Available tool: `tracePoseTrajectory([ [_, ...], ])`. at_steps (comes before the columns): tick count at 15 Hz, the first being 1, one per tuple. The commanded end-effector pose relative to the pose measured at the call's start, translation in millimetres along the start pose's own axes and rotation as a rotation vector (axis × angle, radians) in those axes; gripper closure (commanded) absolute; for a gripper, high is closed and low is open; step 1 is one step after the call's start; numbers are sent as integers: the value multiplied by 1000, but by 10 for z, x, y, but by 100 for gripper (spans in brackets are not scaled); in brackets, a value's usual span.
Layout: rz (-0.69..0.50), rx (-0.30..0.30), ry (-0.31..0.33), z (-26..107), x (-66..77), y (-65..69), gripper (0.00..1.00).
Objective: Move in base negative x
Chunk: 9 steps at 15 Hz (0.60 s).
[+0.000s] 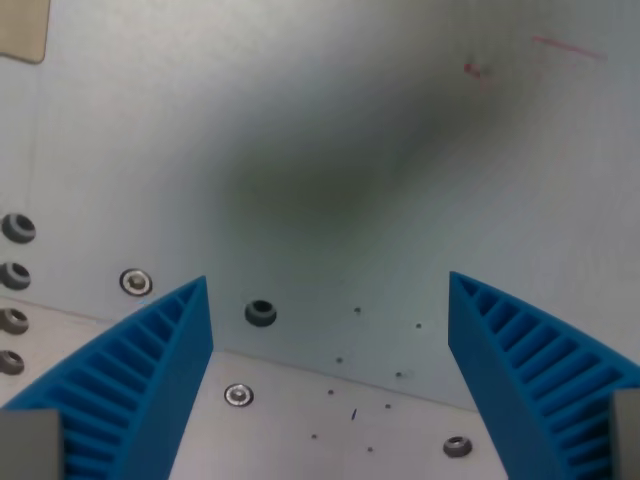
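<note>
The pincer [330, 300] hangs with its blue ribbed fingers [150, 370] spread wide, nothing between them, above a pale metal surface [330, 130]. A dark hole [260, 313] and several screws [136, 282] lie below.

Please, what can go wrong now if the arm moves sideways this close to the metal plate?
1. The blue fingers seem to hang low over the metal plate; a sideways move could scrape them on it, though height is hard to judge.
2. A raised screw head or the dark grommet might catch a fingertip.
3. The gripper is open and holds nothing, so nothing can drop.
</note>
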<state>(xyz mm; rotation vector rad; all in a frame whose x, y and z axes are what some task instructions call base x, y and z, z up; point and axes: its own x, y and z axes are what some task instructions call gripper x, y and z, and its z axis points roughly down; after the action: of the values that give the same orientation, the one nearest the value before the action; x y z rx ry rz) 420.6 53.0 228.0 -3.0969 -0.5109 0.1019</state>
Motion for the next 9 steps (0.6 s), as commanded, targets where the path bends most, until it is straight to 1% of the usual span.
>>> tracePoseTrajectory([
  [1, 10, -12, 53, -83, -287, -150, 0],
  [9, 10, -12, 53, 8, -680, -412, 0],
])
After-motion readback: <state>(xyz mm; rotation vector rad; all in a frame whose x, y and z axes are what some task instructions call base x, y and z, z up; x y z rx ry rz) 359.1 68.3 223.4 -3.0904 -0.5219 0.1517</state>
